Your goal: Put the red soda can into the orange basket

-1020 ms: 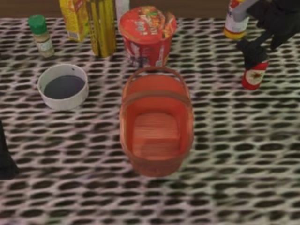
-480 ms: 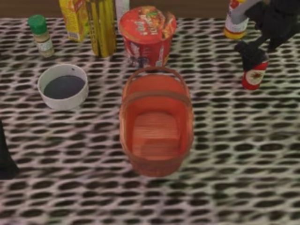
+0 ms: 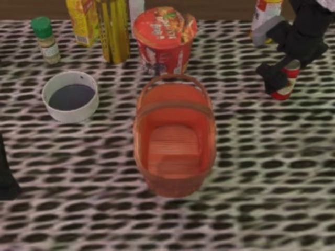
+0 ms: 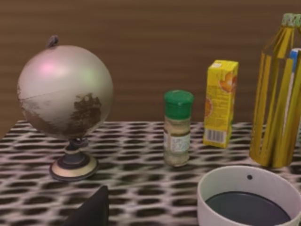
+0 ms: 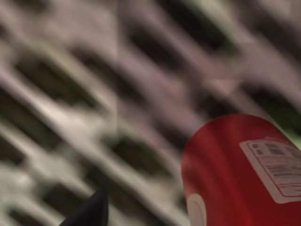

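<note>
The red soda can [image 3: 286, 90] stands upright at the table's back right, well to the right of the orange basket [image 3: 209, 149], whose ribbed floor holds nothing. My right gripper [image 3: 280, 78] is open and down at the can, with one dark finger [image 3: 271, 77] on the can's left side and the arm covering the can's top. In the right wrist view the red soda can [image 5: 225, 169] fills the near corner, and one fingertip [image 5: 91, 211] shows apart from it. My left gripper [image 3: 5, 180] is parked at the left edge, open.
A red noodle cup [image 3: 165, 34] stands just behind the basket. A yellow-and-red bottle [image 3: 264, 21] is behind the can. A white bowl [image 3: 70, 112], spice jar [image 3: 46, 39], juice carton [image 3: 84, 21] and yellow bottle [image 3: 115, 29] are at back left. A globe [image 4: 63, 92] shows in the left wrist view.
My right gripper has dropped and shifted toward the can, now covering its top and upper side. The can, the basket and the left arm have stayed put.
</note>
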Robot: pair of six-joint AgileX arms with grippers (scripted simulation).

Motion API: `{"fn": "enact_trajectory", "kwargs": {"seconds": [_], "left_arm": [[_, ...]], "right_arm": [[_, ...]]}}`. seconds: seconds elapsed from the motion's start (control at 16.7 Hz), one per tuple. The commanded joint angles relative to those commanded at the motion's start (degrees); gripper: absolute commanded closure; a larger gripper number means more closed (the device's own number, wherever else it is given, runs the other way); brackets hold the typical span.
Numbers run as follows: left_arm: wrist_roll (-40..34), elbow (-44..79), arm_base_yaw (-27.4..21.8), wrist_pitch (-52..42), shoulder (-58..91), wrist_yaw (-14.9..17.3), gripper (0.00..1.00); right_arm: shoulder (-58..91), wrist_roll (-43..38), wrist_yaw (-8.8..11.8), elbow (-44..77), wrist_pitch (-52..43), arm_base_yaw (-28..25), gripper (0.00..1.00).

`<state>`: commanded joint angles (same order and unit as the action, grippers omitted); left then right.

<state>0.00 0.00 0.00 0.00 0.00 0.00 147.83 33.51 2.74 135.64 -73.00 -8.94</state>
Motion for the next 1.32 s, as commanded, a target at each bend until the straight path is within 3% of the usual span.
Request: {"fn": "enact_trajectory", "kwargs": {"seconds": [0.12, 0.9, 1.32], "left_arm": [[0.0, 0.0, 0.0, 0.0, 0.0, 0.0, 0.0], [0.0, 0.0, 0.0, 0.0, 0.0, 0.0, 0.0], [0.0, 0.0, 0.0, 0.0, 0.0, 0.0, 0.0]], "right_arm": [[0.0, 0.0, 0.0, 0.0, 0.0, 0.0, 0.0], [0.0, 0.0, 0.0, 0.0, 0.0, 0.0, 0.98], [0.0, 0.0, 0.0, 0.0, 0.0, 0.0, 1.0]]}}
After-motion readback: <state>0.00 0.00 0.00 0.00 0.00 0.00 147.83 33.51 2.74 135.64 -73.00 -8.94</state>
